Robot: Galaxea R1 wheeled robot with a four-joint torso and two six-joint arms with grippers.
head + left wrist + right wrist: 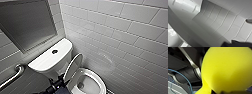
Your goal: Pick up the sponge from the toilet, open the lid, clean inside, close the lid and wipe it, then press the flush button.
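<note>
The white toilet (51, 60) stands in the corner. Its lid (73, 67) is tilted up, about halfway raised, and the bowl (88, 84) lies uncovered beneath it. My left gripper (58, 80) is a dark shape at the lid's lower left edge, open, close against the rim; whether it touches the lid I cannot tell. In the left wrist view a curved white surface (186, 28) passes close by, with wall tiles behind. The yellow-green sponge (226, 68) looms large in the right wrist view, and my right gripper (221, 91) is shut on it.
A round flush button (54, 51) sits on the flat tank top. A metal grab bar (12, 75) runs along the left wall under a grey framed panel (27, 22). The white tiled wall (125, 37) stands close on the toilet's right.
</note>
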